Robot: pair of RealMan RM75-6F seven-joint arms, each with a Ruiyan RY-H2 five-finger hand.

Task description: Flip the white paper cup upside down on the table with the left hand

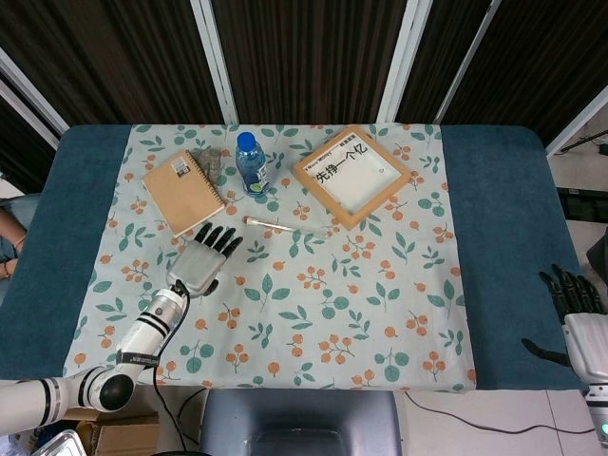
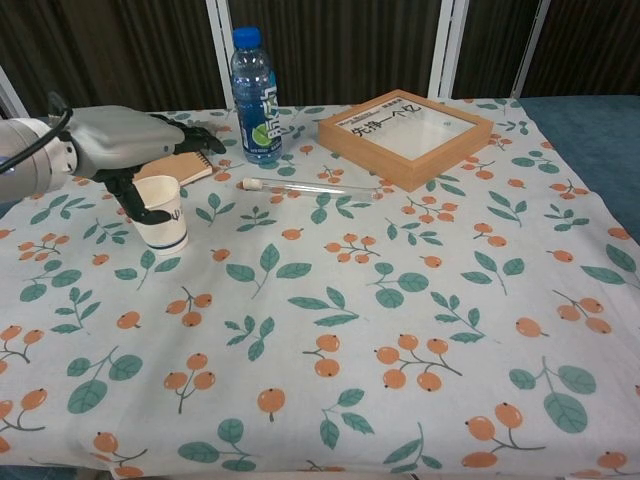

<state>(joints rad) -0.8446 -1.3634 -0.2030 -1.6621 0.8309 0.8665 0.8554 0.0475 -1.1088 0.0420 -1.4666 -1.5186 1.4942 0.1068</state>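
The white paper cup (image 2: 163, 219) stands upright, mouth up, on the left part of the flowered cloth (image 2: 330, 300). My left hand (image 2: 128, 148) hovers just over it with fingers spread past its far side and the thumb hooked down by the rim. Whether it touches the cup cannot be told. From the head view, the left hand (image 1: 201, 262) hides the cup completely. My right hand (image 1: 576, 316) stays raised at the table's right edge, fingers apart and holding nothing.
Behind the cup lie a brown spiral notebook (image 1: 182, 192) and a small grey object (image 1: 207, 161). A blue water bottle (image 1: 251, 163) stands beside them. A thin clear tube (image 1: 285, 225) and a wooden frame (image 1: 351, 175) lie further right.
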